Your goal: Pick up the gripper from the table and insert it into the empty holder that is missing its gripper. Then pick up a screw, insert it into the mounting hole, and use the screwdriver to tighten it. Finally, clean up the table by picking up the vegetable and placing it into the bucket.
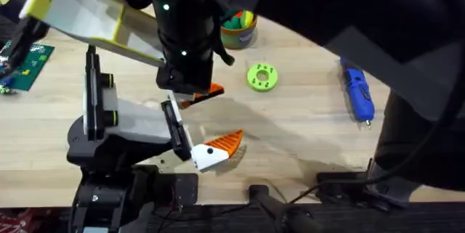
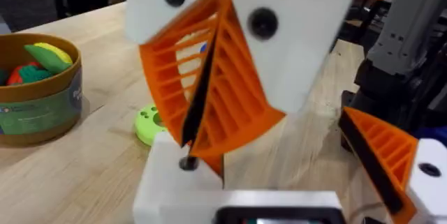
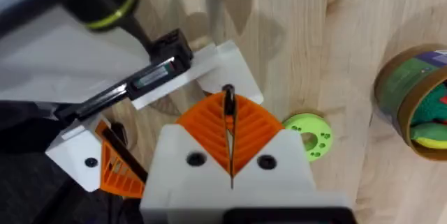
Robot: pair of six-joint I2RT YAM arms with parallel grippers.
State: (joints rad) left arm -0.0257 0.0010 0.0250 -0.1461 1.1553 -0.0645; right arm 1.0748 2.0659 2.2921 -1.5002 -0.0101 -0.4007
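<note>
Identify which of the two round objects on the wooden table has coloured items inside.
The small tan bucket with a yellow rim, holding red, green and yellow pieces. The flat lime-green disc with holes nearby holds nothing.

Left arm: rises from lower-left base, reaching toward table centre. Left gripper [image 2: 209, 105]: white fingers, orange ribbed pads [image 2: 237, 105] spread apart. Right arm: large, dark, close under overhead camera. Right gripper [image 3: 229, 140]: orange pads [image 3: 206, 130] closed flush, pointing downward.
</note>
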